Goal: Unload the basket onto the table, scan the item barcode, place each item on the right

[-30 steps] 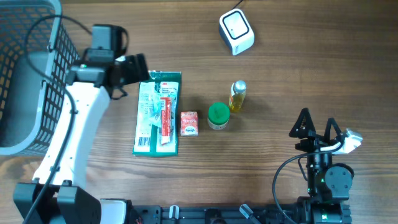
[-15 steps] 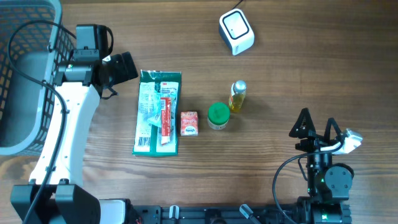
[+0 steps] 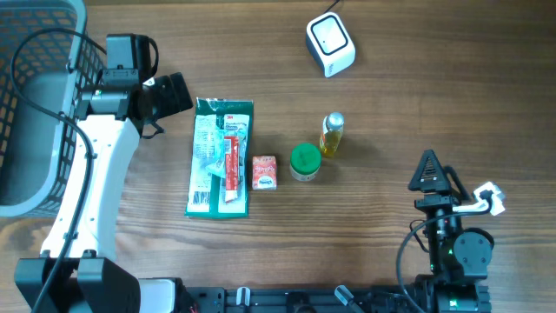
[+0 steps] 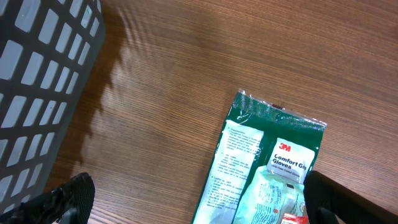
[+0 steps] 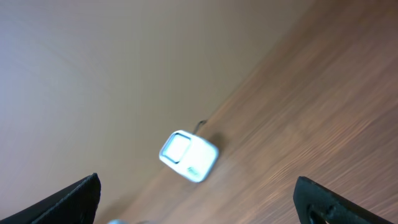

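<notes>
Wood-grain surface (image 3: 434, 96) fills my overhead view, with a grey mesh basket (image 3: 35, 113) standing at its far left edge. My left end effector (image 3: 181, 94) hangs just off the basket's wall with its fingers spread wide and nothing between them; through its wrist camera I see one dark fingertip (image 4: 65, 198) in each lower corner. Right in front of those tips, apart from them, the green glove packet (image 3: 221, 156) lies flat on the wood, its near top corner the part closest to the end effector. The printed white label faces up, and I cannot make out a barcode on it from here.

Past the packet, farther from the left end effector, sit a small red box (image 3: 264, 172), then a green-lidded jar (image 3: 304, 162) just beside it, then a small yellow bottle (image 3: 332, 135) standing next to the jar. The white scanner (image 3: 330, 45) rests well apart from both arms, beyond the bottle, with its cable leading off the surface.

My right end effector (image 3: 432, 167) is turning near its base, well away from all the items, fingers likewise spread and empty. Its camera looks across the wood, and the scanner shows small and blurred far ahead between the two fingertips.
</notes>
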### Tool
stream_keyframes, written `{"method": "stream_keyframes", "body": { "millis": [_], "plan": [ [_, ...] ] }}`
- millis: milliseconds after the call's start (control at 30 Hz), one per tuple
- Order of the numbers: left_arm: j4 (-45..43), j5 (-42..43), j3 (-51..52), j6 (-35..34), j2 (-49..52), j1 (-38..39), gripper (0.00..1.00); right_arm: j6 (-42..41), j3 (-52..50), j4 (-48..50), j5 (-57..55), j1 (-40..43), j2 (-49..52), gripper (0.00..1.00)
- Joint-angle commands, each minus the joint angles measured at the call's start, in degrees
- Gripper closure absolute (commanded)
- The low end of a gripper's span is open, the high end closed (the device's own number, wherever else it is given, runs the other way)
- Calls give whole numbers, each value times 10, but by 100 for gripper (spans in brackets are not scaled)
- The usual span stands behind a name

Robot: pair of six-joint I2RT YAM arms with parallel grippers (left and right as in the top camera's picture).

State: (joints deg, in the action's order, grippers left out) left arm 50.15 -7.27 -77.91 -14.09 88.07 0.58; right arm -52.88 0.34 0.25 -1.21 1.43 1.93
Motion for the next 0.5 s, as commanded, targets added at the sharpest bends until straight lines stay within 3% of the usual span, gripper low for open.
{"method": "stream_keyframes", "body": {
  "millis": [0, 100, 300, 467],
  "plan": [
    [1, -3, -3, -5, 2, -3, 0, -68, 0, 0, 74, -3, 1, 0],
    [1, -3, -3, -5, 2, -3, 0, 56, 2, 5, 167, -3, 5, 0],
    [1, -3, -3, -5, 2, -3, 0, 72, 65, -57, 207, -3, 27, 0],
    [0, -3, -3, -5, 2, -3, 0, 143, 232, -170, 207, -3, 114, 0]
  ]
}}
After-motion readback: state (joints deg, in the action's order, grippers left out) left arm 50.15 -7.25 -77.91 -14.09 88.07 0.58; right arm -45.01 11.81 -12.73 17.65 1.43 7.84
